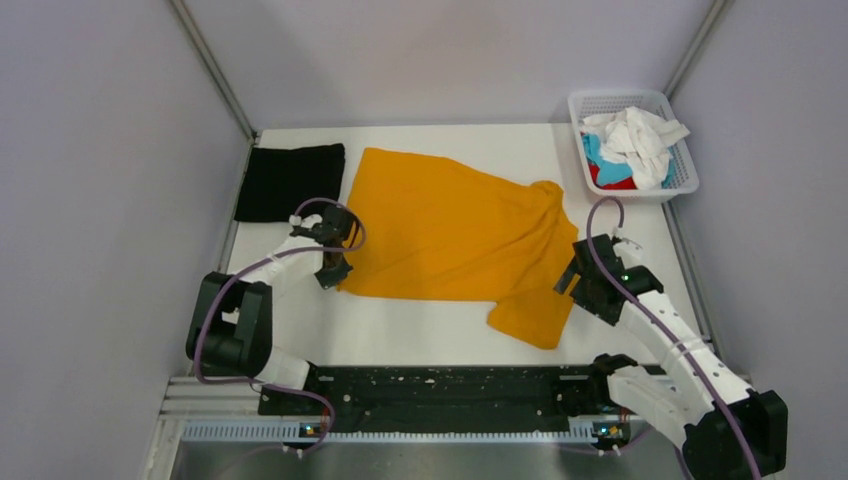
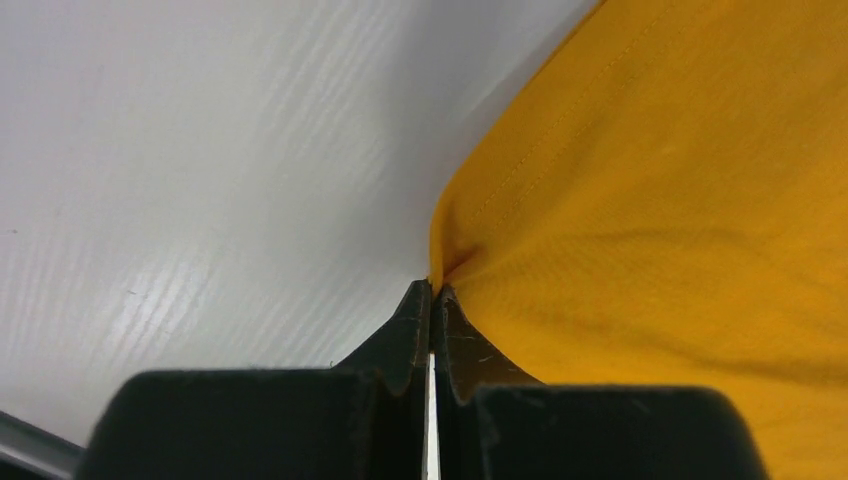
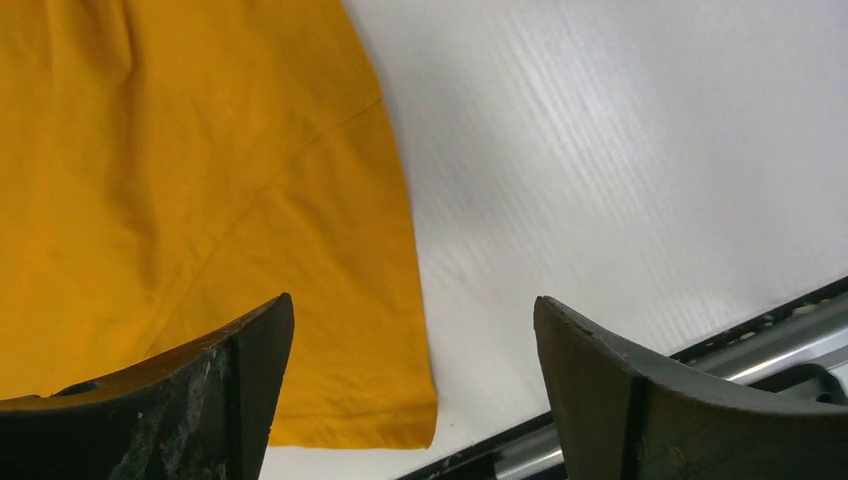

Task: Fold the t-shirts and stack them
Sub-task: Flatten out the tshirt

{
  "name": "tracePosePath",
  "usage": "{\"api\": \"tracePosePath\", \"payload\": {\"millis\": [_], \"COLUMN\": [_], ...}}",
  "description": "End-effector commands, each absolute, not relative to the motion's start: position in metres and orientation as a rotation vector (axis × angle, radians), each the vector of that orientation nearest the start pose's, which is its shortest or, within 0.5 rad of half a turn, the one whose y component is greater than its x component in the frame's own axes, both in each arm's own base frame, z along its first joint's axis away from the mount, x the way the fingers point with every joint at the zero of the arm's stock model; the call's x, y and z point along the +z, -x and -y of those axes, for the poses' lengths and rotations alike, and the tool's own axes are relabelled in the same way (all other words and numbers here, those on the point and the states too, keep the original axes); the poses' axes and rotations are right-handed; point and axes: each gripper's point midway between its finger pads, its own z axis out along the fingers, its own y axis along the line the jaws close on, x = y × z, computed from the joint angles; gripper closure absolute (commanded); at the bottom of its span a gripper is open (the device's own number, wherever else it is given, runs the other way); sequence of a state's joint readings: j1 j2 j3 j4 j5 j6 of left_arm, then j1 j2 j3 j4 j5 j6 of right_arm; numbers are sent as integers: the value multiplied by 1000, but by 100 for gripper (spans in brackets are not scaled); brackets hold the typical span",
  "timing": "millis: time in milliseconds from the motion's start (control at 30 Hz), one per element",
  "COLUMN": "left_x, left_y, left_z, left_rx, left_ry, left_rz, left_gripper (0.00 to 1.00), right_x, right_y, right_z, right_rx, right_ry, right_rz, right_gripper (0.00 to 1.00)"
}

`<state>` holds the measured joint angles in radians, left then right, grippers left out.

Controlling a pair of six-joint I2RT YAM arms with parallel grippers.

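A mustard-orange t-shirt (image 1: 450, 235) lies spread across the middle of the white table (image 1: 400, 335), one sleeve folded toward the front right. My left gripper (image 1: 333, 268) is shut on the shirt's near left hem corner; in the left wrist view the cloth (image 2: 650, 220) bunches at the closed tips (image 2: 432, 290). My right gripper (image 1: 572, 282) is open beside the shirt's right sleeve; in the right wrist view the sleeve edge (image 3: 330, 330) lies between the spread fingers (image 3: 412, 305), untouched. A folded black t-shirt (image 1: 290, 180) lies at the back left.
A white mesh basket (image 1: 680, 175) at the back right holds crumpled white (image 1: 640, 140), light-blue (image 1: 605, 165) and red (image 1: 612, 183) shirts. A black rail (image 1: 440, 390) runs along the table's near edge. Grey walls enclose the table.
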<state>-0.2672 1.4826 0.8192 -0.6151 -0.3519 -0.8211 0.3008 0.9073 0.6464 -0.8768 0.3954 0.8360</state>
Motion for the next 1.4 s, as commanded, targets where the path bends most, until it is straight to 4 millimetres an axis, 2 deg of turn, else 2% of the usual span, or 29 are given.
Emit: {"api": "tracePosePath", "payload": {"millis": [0,167,300,433,633,767,833,867,933,1000,1133,1267,1367], "left_x": [49,50,49,48,45,46,50,54,65,81,135,212,280], "left_y": [-282,-282,-281,-277,-271,-270,-270,-271,-275,-282,-303,-322,-327], "left_z": [30,39,41,40,41,42,42,42,44,47,52,55,55], "left_rx": [235,168,144,149,143,134,123,116,83,38,-49,-138,-230], "left_ry": [814,807,802,801,805,809,803,800,786,773,753,730,686], "left_rz": [-2501,-2514,-2519,-2526,-2537,-2539,-2530,-2520,-2496,-2460,-2334,-2184,-2024], "left_gripper": [100,100,100,100,100,100,100,100,100,100,100,100,100], "right_x": [60,43,22,12,-1,-6,-1,5,25,55,134,237,324], "right_y": [-167,-139,-120,-118,-116,-120,-129,-137,-160,-187,-239,-278,-286], "right_z": [-53,-88,-94,-99,-100,-105,-104,-104,-105,-106,-98,-87,-77], "right_rx": [71,108,35,43,50,76,67,74,91,116,122,176,220], "right_ry": [-825,-686,-648,-627,-614,-603,-596,-591,-578,-561,-510,-490,-469], "right_rz": [-2608,-2759,-2840,-2852,-2861,-2860,-2816,-2778,-2670,-2539,-2262,-1977,-1766], "right_gripper": [13,20,32,50,63,87,100,100,100,100,100,100,100]}}
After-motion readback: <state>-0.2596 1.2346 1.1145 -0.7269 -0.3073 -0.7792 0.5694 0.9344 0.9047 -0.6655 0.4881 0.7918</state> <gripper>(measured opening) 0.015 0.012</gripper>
